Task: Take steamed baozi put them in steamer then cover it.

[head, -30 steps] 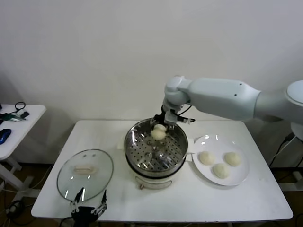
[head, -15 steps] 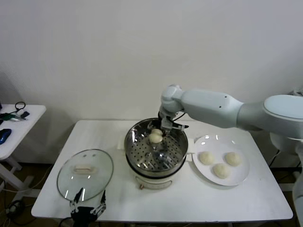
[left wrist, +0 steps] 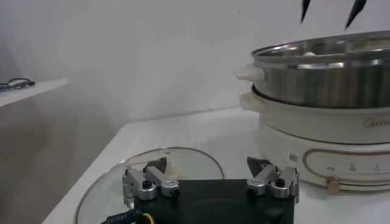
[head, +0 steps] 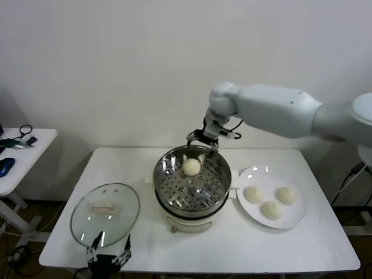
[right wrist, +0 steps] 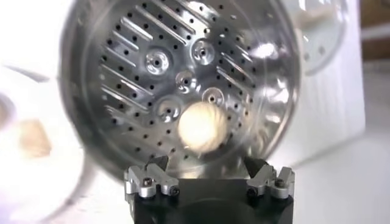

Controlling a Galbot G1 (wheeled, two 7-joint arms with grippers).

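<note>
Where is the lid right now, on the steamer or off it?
Off: the lid lies flat on the table, left of the open steamer.

The white tabletop (head: pixel 244 244) carries three items. The steamer (head: pixel 192 200) stands at the centre on its cream-white base. The cover (head: pixel 104 214) lies flat on the robot's left of the steamer, near the front edge, handle upward. A white plate (head: pixel 290 218) rests on the steamer's other side, just beside its base.
</note>
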